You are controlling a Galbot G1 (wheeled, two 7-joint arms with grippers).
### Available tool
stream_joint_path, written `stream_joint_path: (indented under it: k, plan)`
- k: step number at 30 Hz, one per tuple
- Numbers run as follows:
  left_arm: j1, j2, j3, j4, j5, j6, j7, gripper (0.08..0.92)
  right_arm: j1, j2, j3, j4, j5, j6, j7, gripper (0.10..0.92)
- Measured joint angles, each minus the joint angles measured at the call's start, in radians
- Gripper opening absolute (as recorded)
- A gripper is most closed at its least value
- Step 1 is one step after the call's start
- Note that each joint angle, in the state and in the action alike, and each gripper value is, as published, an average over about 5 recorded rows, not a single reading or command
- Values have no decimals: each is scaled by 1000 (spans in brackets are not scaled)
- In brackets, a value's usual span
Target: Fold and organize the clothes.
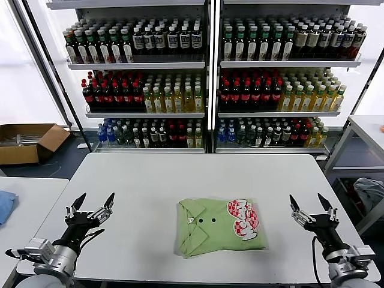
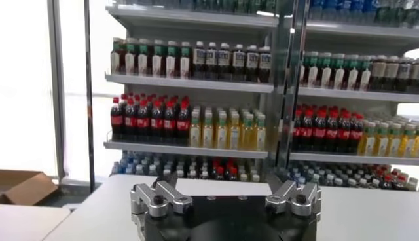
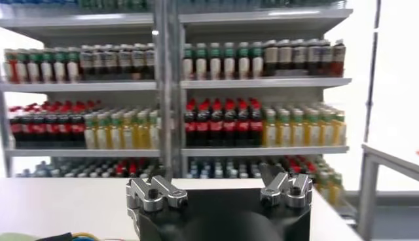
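Note:
The light green polo shirt (image 1: 219, 227) lies folded into a compact rectangle near the front middle of the white table (image 1: 198, 180), collar with dark buttons to the left, red-and-white chequered logo on top at the right. My left gripper (image 1: 93, 202) is open and empty above the table's front left, well left of the shirt. My right gripper (image 1: 312, 203) is open and empty at the front right, right of the shirt. Both wrist views look out at the bottle shelves with the open jaws of the left gripper (image 2: 223, 185) and the right gripper (image 3: 214, 175); only a bit of the shirt shows, at the bottom left corner of the right one.
Shelves of bottles (image 1: 207, 78) stand behind the table. A second table with a blue cloth (image 1: 5, 204) is at the left, a cardboard box (image 1: 27, 141) on the floor beyond it. A metal rack with grey cloth (image 1: 369, 192) stands at the right.

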Motion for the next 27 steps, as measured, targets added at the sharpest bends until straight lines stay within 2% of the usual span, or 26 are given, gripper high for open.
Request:
stream_joint_path:
  k: [13,27]
  plan:
    - [14,-11,-84,19,3,-21,83,823,-60,47,104,0,6,22,-24,823]
    - [26,-23,-124,38,4,-26,115,823,-88,74,122,6,-7,22,-42,823]
